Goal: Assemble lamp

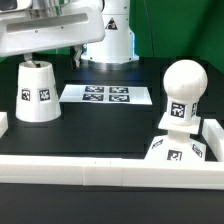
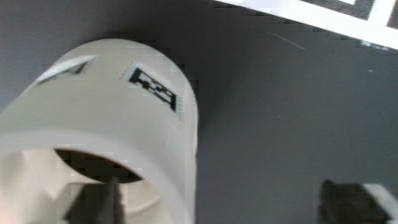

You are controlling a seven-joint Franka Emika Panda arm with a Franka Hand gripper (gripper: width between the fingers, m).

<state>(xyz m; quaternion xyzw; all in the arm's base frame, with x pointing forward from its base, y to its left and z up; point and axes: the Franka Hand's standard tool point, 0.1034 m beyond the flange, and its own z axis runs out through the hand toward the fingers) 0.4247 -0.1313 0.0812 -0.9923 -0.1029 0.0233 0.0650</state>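
Note:
The white tapered shade (image 1: 38, 92) stands on the black table at the exterior view's left, with a tag on its side. In the wrist view the shade (image 2: 125, 110) is seen from above, showing its open top. My gripper (image 1: 57, 56) hangs just over the shade's top and is open. One finger (image 2: 100, 203) sits at the shade's opening and the other finger (image 2: 359, 202) is outside it, so the gripper (image 2: 228, 203) straddles one wall without closing on it. The round-headed bulb (image 1: 184, 92) stands upright on the low square base (image 1: 178, 151) at the exterior view's right.
The marker board (image 1: 105, 96) lies flat between the shade and the base. A long white rail (image 1: 100, 172) runs along the table's front edge. The arm's white pedestal (image 1: 112, 40) stands behind the board.

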